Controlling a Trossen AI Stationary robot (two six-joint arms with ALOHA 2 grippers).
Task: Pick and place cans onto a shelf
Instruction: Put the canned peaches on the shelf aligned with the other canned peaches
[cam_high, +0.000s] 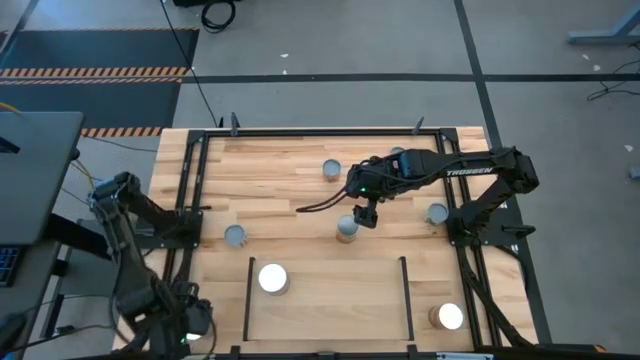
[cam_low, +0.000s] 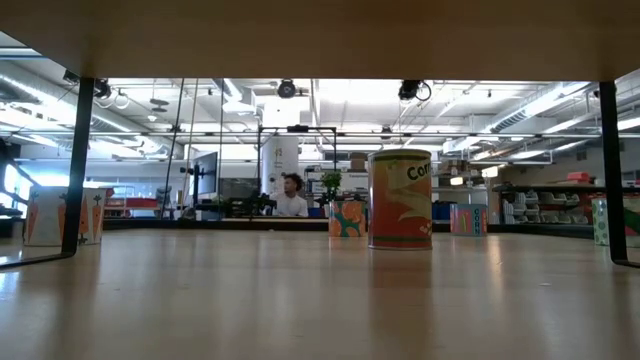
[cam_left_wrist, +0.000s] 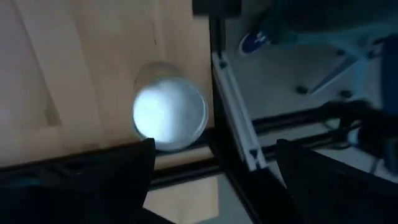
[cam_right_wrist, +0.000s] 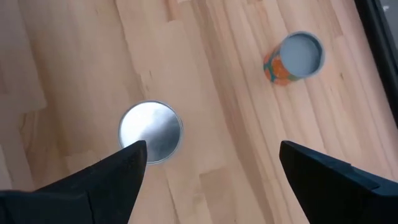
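The shelf (cam_high: 330, 300) is the pale panel between two black rails at the table's front. One white-topped can (cam_high: 273, 278) stands on it. Another white-topped can (cam_high: 450, 316) stands right of the shelf. Grey-topped cans (cam_high: 331, 169) (cam_high: 235, 236) (cam_high: 437, 213) are spread over the planks. My right gripper (cam_high: 366, 214) hangs open just beside a grey-topped can (cam_high: 347, 230); that can (cam_right_wrist: 150, 132) sits near one finger (cam_right_wrist: 118, 171). My left gripper (cam_high: 192, 322) waits open off the front left corner, facing a pale-topped can (cam_left_wrist: 169, 114).
A black frame (cam_high: 195, 180) runs round the table, with both arm bases bolted to it. A dark cable (cam_high: 320, 205) trails from the right arm over the planks. One more can (cam_right_wrist: 297, 55) with orange sides stands farther from the right gripper. A person sits far behind the table (cam_low: 291, 195).
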